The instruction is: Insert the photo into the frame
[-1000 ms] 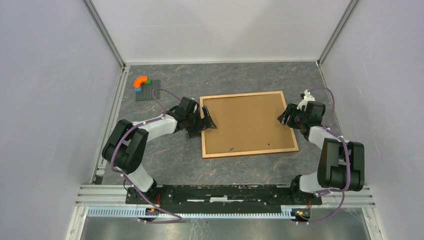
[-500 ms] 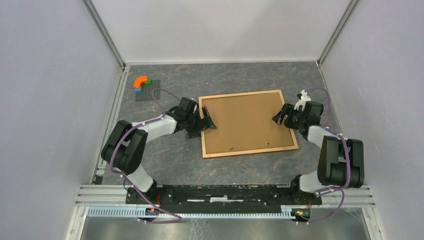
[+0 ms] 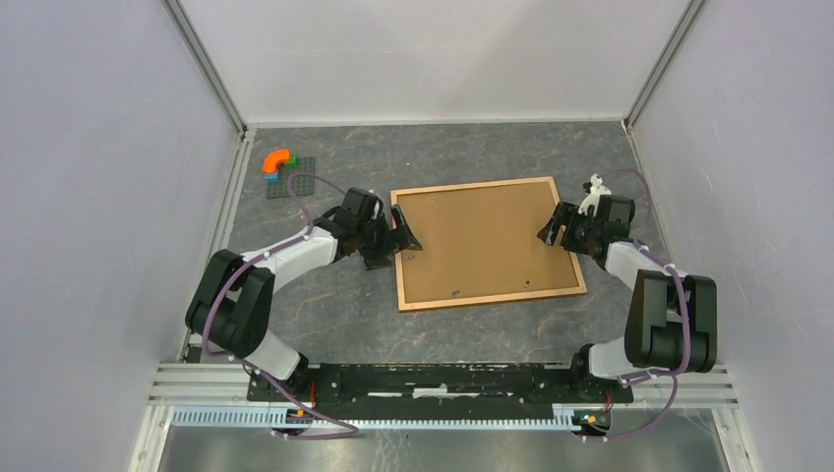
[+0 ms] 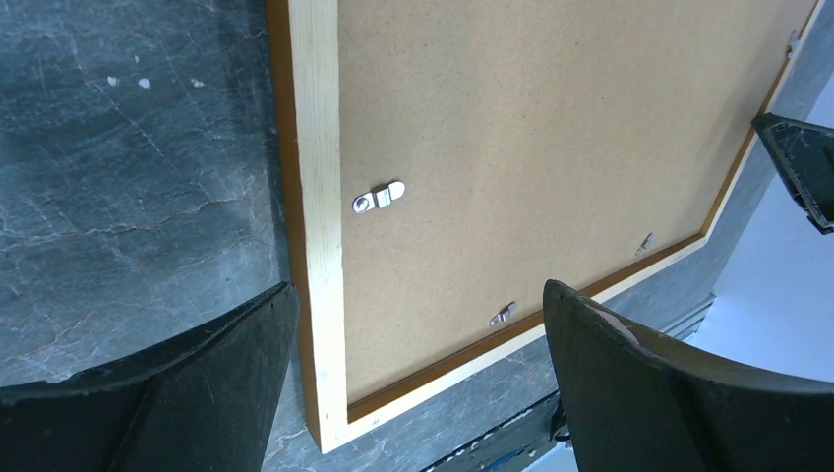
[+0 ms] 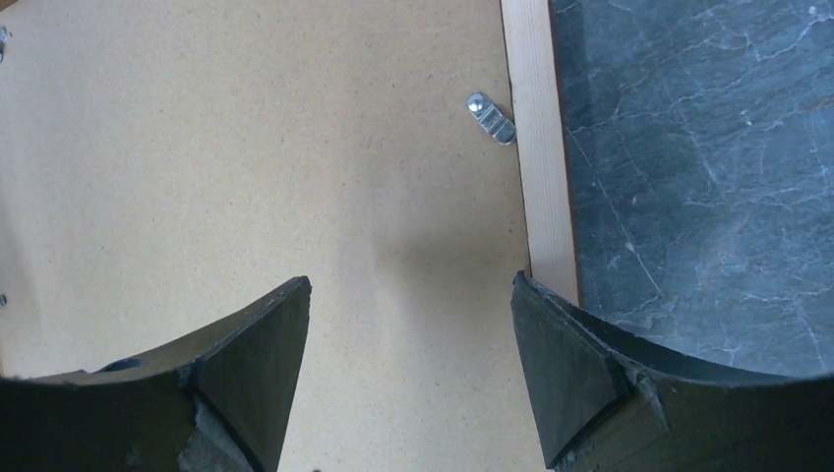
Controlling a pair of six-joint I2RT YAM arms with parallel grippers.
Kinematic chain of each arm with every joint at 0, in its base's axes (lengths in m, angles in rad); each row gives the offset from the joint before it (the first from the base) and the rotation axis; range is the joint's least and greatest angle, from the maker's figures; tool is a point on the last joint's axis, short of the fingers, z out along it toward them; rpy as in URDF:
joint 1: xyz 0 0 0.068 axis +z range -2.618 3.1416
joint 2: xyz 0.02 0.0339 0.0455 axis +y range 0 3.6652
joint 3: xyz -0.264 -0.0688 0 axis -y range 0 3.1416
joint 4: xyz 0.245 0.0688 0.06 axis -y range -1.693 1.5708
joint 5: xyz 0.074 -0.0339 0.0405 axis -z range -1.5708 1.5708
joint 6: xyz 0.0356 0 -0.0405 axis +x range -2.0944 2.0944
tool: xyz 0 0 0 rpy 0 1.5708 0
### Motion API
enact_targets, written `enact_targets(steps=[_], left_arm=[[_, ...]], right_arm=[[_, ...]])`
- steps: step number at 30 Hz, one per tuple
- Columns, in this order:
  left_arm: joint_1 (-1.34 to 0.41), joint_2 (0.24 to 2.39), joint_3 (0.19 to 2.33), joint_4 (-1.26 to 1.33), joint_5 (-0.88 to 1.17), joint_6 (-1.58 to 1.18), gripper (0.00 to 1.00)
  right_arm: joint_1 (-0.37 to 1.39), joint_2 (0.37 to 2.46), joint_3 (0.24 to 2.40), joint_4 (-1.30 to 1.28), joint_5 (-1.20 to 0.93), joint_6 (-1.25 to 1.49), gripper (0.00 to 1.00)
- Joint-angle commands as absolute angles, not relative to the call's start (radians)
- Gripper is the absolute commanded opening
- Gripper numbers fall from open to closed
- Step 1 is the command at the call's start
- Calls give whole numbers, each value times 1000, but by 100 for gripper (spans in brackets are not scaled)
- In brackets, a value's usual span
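Table (image 3: 325, 305): dark marbled top, carrying everything in play.
Frame (image 4: 320, 246): lying back-up in the middle of the table, long axis running left to right with a slight skew. It is sitting between the two arms, one short side facing each.
Board (image 3: 487, 246): plain brown backing, sitting inside the moulding and covering the whole opening.
Photo: not showing in any view, so I can't say whether it's under the board or somewhere else.
Left gripper (image 3: 401, 234): gaping wide and gripping nothing. It is straddling the frame's left short side, one finger over the table and the other over the board. Contact can't be told.
Right gripper (image 3: 553, 228): also spread wide and empty, hanging over the right short side with the board filling most of the gap between its fingers.
Blocks (image 3: 278, 159): bright toy pieces sitting on a grey plate (image 3: 292, 179) at the far left, well apart from the frame.
Left clip (image 4: 379, 197): small metal tab wholly on the board, lying just ahead of the left gripper and inside its finger gap.
Right clip (image 5: 490, 117): matching tab, sitting ahead of the right gripper toward its outer finger.
Key relation: neither arm is looking nearer — each has its own clip straight ahead, so the clips look like the next job.
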State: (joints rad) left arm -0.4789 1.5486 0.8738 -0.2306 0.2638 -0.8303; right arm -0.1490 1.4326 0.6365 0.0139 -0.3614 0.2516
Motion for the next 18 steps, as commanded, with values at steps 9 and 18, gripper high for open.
enact_targets(steps=[9,18], left_arm=[[-477,1609,916,-249,272,-805,100],[-477,1605,899,-239,270,-808,100]], right_arm=[[-93,1604,869,117,-353,317,79],[-77,1778,1116,63,-287,313,79]])
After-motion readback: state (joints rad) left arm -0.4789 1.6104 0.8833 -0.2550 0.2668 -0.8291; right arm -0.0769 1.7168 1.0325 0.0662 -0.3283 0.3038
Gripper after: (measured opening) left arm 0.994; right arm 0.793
